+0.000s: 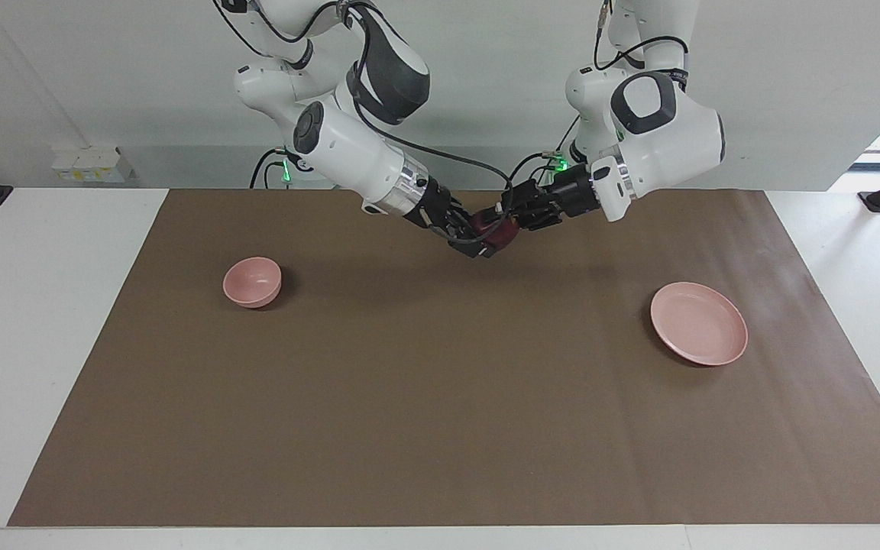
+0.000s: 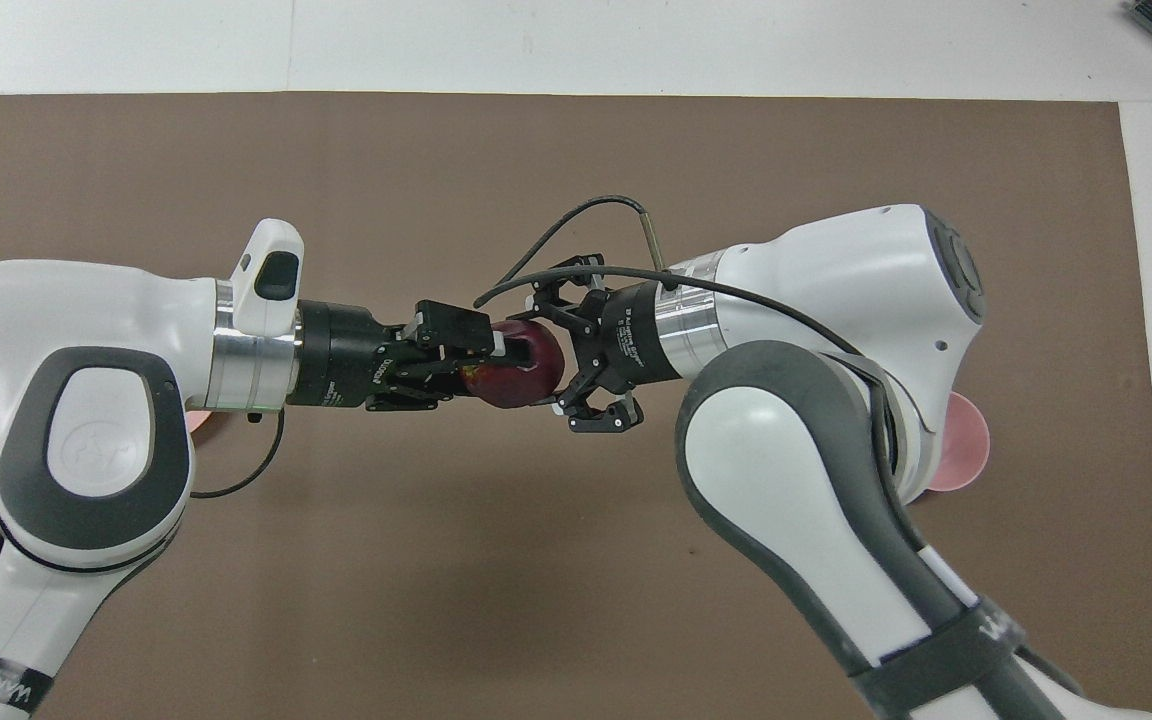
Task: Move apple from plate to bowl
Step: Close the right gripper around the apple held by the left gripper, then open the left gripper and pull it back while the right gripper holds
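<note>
My left tool (image 2: pixel 471 355) pinched the small round dark red apple (image 2: pixel 516 363) in mid-air over the brown counter (image 1: pixel 440 397). My right tool (image 2: pixel 576 350), spread, bracketed it, evidently for a handover. The flat pale pink plate (image 1: pixel 699 323) and small deep pink bowl (image 1: pixel 252 281) both sat empty.

A: Where does the facing camera sit?
B: High, across the tabletop (image 1: pixel 440 428), looking at both robots.
A: And the overhead one?
B: Closer, above the robots, looking steeply down; both show the brown mat (image 2: pixel 496 160).
</note>
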### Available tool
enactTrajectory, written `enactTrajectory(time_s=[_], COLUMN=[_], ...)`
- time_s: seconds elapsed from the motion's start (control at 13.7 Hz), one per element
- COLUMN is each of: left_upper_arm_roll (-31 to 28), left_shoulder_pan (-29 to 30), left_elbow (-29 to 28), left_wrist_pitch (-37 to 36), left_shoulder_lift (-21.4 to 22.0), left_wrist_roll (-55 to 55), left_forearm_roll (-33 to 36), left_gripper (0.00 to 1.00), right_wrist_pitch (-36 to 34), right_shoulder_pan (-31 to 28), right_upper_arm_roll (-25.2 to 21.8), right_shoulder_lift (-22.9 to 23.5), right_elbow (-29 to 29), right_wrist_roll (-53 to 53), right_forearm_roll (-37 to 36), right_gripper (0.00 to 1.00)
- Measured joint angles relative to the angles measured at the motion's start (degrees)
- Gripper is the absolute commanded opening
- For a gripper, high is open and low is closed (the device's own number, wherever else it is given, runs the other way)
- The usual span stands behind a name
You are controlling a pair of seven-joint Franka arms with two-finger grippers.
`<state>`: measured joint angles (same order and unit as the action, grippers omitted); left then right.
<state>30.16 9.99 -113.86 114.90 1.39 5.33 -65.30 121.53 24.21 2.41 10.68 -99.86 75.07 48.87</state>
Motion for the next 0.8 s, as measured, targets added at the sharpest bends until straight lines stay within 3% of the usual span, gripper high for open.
enactTrajectory(time_s=[0.07, 0.44, 0.8], left_upper_arm_roll=[0.0, -0.3, -8.3], left_shoulder_pan=[0.0, 0.1, 0.3], left_elbow=[0.0, 0.3, 2.9], left_wrist_pitch=[0.0, -0.1, -6.1], left_shoulder_lift=[0.0, 1.6, 5.1], left_wrist_roll=[0.0, 4.0, 7.1], left_forearm_roll=[0.0, 1.2, 16.6], left_gripper=[1.00, 1.00, 1.00], right_wrist_pitch=[0.0, 0.0, 0.1], right_shoulder_pan=[0.0, 0.1, -1.1], right_upper_arm_roll=[0.0, 0.0, -0.4], right_shoulder_lift=[0.0, 0.0, 0.1], right_elbow=[0.0, 0.0, 0.0], right_wrist_roll=[0.0, 0.1, 0.0], right_forearm_roll=[0.0, 0.0, 0.0], right_gripper=[0.00, 0.00, 0.00])
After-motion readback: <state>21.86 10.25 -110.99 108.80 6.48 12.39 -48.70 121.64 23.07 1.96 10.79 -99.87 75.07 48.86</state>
